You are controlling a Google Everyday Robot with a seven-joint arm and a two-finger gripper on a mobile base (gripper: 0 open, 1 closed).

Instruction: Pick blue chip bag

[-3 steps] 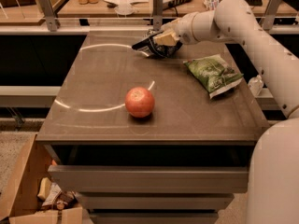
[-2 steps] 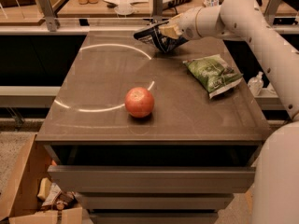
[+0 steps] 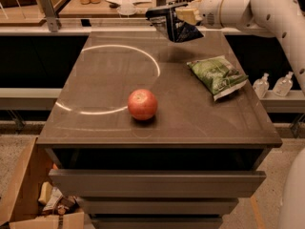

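Observation:
The blue chip bag [image 3: 177, 28] is a small crumpled dark foil bag with white markings. It hangs in the air above the far edge of the grey table [image 3: 119, 80], clear of the surface. My gripper [image 3: 167, 12] comes in from the right on the white arm [image 3: 248, 6] and is shut on the bag's top, its dark fingers clamped across it.
A red apple [image 3: 142, 104] sits near the table's middle front. A flat green chip bag [image 3: 217, 75] lies at the right side. Drawers run below the table front. A cardboard box [image 3: 28, 194] stands on the floor at left. Bottles [image 3: 274, 85] stand at right.
The gripper has lifted the blue chip bag up off the table and carried it higher toward the far edge. The apple and green bag have not moved.

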